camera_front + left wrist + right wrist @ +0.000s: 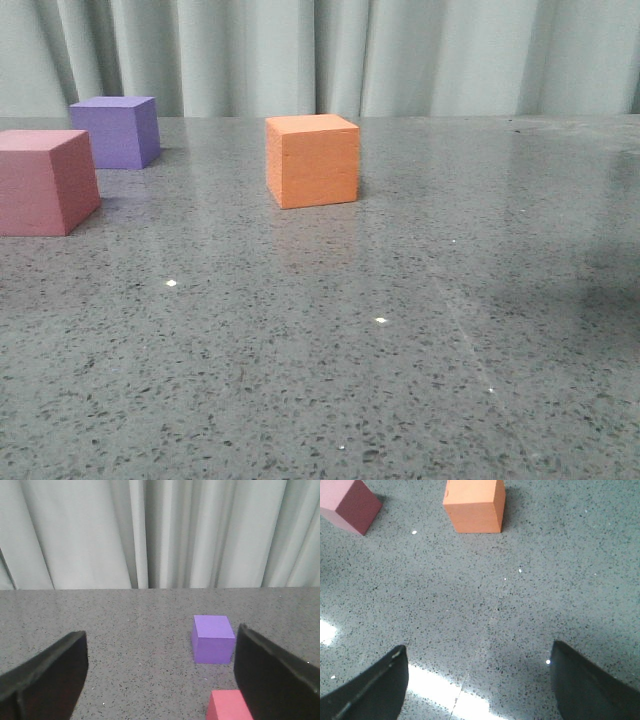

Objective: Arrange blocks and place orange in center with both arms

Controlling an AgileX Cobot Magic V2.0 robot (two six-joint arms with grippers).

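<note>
Orange cube point(312, 160) was set mid-table; pink cube point(45, 182) near left, purple cube point(117, 131) behind it. Left gripper point(160, 680) and right gripper point(477, 685) were spread wide, nothing held.

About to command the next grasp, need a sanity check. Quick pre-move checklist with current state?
1. Left gripper open and holding nothing: ok, fingers spread wide.
2. Right gripper open and holding nothing: ok, only bare table between the fingers.
3. Orange cube upright and free: ok, stands alone, apart from the others.
4. Purple cube and pink-red cube separated: ok, a gap shows between them at the left.
5. Orange in the middle of the row: not ok, both other cubes sit to its left.
6. Arm clearance in the front view: cannot tell, neither arm shows there.
</note>
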